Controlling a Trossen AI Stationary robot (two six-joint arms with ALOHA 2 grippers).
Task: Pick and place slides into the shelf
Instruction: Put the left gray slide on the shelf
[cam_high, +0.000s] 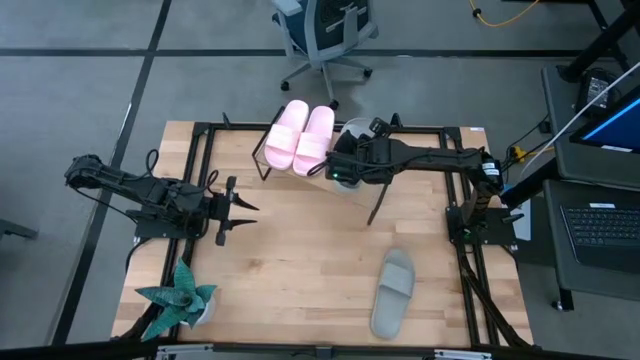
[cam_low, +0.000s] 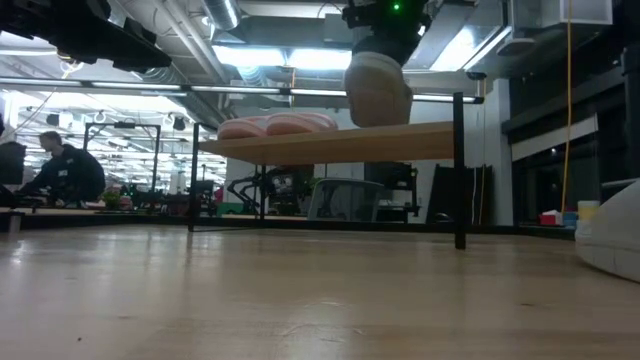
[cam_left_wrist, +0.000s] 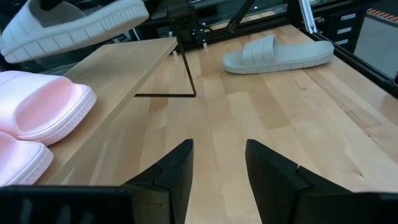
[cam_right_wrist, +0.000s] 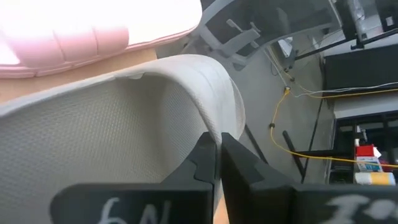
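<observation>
On the slanted wooden shelf (cam_high: 340, 150) at the table's far side, the pale pink pair (cam_high: 300, 138) lies on the board's left half. My right gripper (cam_right_wrist: 217, 146) reaches in from the table's right and is shut on one grey-green slide (cam_low: 378, 88), holding it over the board's right half (cam_low: 400, 142), beside the pink pair (cam_low: 280, 125). The other grey-green slide (cam_high: 393, 292) lies flat on the table, near the right. My left gripper (cam_left_wrist: 217, 168) hovers open over the table's left part and touches nothing. My right gripper pinches a thin raised edge of the grey-green slide (cam_right_wrist: 208, 118) between its two fingers; the textured inner surface (cam_right_wrist: 93, 143) fills the wrist view. The slide is tilted, with its ribbed sole (cam_left_wrist: 68, 28) showing in the left wrist view. Whether its lower end touches the board, I cannot tell.
A black metal frame (cam_high: 205, 160) borders the tabletop. A green artificial plant (cam_high: 180, 298) stands at the near left corner. An office chair (cam_high: 325, 35) is beyond the far edge and a laptop (cam_high: 605, 225) sits to the right. A person (cam_low: 60, 170) sits far off in the room.
</observation>
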